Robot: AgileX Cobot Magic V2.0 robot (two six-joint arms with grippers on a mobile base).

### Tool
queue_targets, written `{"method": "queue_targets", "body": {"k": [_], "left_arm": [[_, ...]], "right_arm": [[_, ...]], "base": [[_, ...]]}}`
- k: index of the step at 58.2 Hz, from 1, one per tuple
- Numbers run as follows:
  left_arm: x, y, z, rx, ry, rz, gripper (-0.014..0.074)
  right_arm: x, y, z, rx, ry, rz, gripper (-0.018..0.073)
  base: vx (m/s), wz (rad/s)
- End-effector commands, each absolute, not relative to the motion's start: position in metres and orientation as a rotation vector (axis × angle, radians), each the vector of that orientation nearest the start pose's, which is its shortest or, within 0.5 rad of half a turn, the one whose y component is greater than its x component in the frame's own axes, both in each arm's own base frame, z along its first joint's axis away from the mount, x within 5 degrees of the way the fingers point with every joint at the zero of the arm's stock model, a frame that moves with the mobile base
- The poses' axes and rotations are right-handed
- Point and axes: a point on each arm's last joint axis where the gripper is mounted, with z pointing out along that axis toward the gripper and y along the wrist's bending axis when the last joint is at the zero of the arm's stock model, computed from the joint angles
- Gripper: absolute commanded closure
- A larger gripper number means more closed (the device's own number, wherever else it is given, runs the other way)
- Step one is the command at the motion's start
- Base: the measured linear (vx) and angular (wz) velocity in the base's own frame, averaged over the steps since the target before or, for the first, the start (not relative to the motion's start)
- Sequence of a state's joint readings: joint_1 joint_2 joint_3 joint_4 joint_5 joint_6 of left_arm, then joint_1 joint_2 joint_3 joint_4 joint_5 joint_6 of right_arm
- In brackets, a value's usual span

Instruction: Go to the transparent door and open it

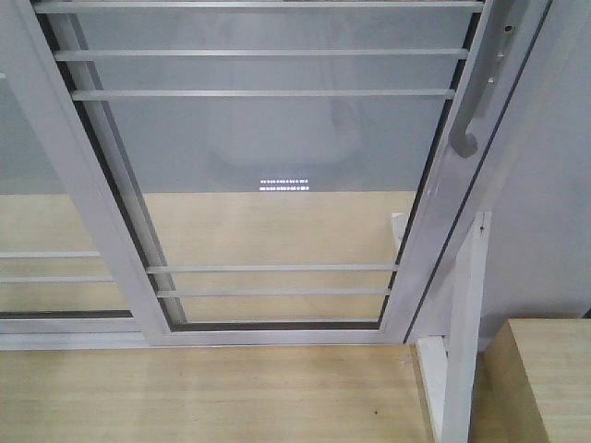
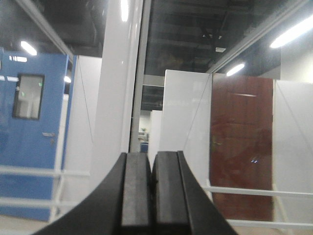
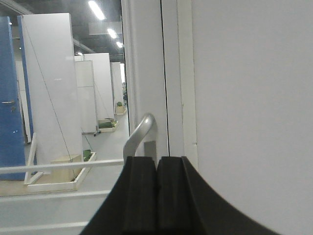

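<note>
Two claws, both clenched. The left claw (image 2: 151, 193) shows its dark pads (image 2: 137, 191) pressed flat together, and the right claw (image 3: 157, 196) matches it, pads meeting along one thin seam. The curved silver handle (image 3: 141, 132) is the marker here: from the right wrist it rises just beyond the right claw's tips, a shade left of the seam, and I cannot tell whether it is touched. The glass door (image 1: 277, 166) carries that handle on its right upright, and the clear pane spreads away left of the handle, crossed by thin white bars (image 1: 268, 93), some level with the handle and more well below it. Right of the handle stands a plain white wall (image 3: 254, 98). Far left of the handle, a second glass panel (image 1: 37, 231) overlaps the door's other edge. Below the handle, pale wood floor (image 1: 203, 388) runs up to the door's bottom rail; a white post (image 1: 464, 332) and a light wooden box (image 1: 545, 378) sit below and right of the handle. Through the glass, the left wrist view catches a blue door (image 2: 29, 142) and a red-brown door (image 2: 242, 147) farther off.
</note>
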State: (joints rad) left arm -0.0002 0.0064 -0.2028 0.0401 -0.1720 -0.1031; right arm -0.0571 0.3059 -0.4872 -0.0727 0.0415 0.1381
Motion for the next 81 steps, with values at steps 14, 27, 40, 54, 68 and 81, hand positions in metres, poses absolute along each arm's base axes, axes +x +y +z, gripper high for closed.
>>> {"method": "queue_targets", "body": {"k": [14,27,40,54,68,81], "left_arm": [[0.069,-0.003,0.381,0.094,1.114,0.074,0.0603],[0.133,-0.003,0.373,0.077,1.318,0.033,0.0603],[0.183,-0.003,0.338,0.012,1.544,-0.046,0.0601],[0.207,-0.003,0.316,0.006,1.652,-0.052,0.0531],[0.207,-0.003,0.316,0.007,1.651,-0.052,0.0318],[0.207,-0.005,0.321,0.015,1.598,-0.064,0.0160]], "right_arm": [[0.135,-0.008,0.405,0.069,1.379,-0.013,0.0564],[0.170,-0.010,0.385,0.066,1.518,-0.024,0.0561],[0.199,-0.012,0.364,-0.037,1.628,-0.120,0.0505],[0.210,-0.011,0.360,-0.069,1.621,-0.133,0.0288],[0.209,-0.012,0.357,-0.022,1.654,-0.100,0.0137],[0.219,-0.014,0.342,-0.033,1.762,-0.120,0.0137]], "base": [[0.00,0.00],[0.00,0.00],[0.00,0.00],[0.00,0.00],[0.00,0.00],[0.00,0.00]]}}
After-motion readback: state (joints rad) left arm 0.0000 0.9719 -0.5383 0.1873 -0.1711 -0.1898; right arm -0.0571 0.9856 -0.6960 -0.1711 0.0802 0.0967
